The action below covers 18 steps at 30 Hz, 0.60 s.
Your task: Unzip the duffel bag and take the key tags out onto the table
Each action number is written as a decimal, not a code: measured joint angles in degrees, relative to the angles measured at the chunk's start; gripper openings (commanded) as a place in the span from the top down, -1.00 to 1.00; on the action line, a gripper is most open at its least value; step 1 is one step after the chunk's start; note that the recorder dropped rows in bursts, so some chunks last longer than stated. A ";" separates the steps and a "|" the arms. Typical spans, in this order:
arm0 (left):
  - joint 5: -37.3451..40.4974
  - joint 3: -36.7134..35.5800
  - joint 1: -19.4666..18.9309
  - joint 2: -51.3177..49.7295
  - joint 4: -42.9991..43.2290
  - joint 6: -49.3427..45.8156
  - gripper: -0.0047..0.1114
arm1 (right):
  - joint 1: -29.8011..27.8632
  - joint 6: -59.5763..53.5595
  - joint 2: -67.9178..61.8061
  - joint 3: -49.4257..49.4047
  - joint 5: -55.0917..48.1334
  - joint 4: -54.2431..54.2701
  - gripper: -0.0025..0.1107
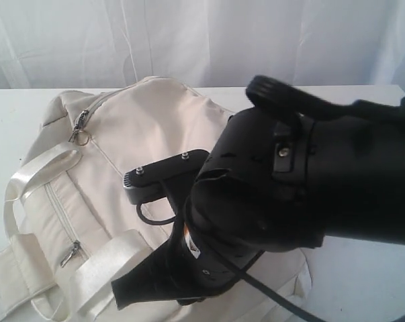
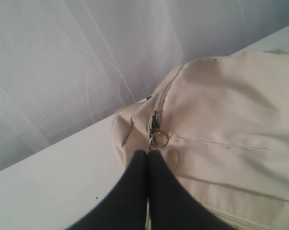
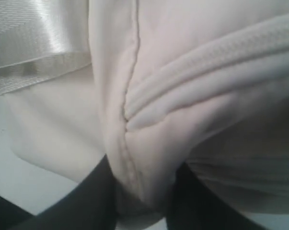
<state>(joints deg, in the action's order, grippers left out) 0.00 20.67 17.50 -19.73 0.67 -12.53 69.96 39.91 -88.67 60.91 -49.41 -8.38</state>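
Note:
The cream-white duffel bag (image 1: 155, 127) lies zipped on the white table (image 1: 7, 121). Its main zipper pull (image 1: 79, 127) with a metal ring hangs free at the far left end. My right gripper (image 1: 138, 292) is at the bag's near edge, and in the right wrist view (image 3: 144, 201) a fold of the bag (image 3: 182, 96) fills the gap between its black fingers (image 3: 94, 203). My left gripper (image 2: 149, 153) is shut with nothing in it, its tips showing just short of the pull's ring (image 2: 160, 139); it is out of the exterior view. The key tags are hidden.
My right arm (image 1: 309, 181) fills the right half of the exterior view and covers much of the bag. Shiny satin straps (image 1: 37, 171) loop over the bag's left side beside a side-pocket zipper pull (image 1: 71, 253). A white curtain (image 1: 189, 33) hangs behind the table.

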 measured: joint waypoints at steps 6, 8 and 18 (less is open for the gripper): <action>0.31 0.00 0.00 0.00 0.00 0.00 0.92 | 0.32 0.00 -0.11 0.00 -7.84 -8.26 0.96; 0.31 0.00 0.00 0.00 0.00 0.00 0.92 | 0.32 0.42 -0.11 0.00 -12.40 -12.01 0.96; 0.31 0.00 0.00 0.00 0.00 0.00 0.92 | -1.04 -2.20 -0.23 -0.42 -19.13 -22.90 0.96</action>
<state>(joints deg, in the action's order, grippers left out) 0.31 20.67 17.50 -19.73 0.67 -12.53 68.92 37.72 -88.90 60.49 -68.53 -31.28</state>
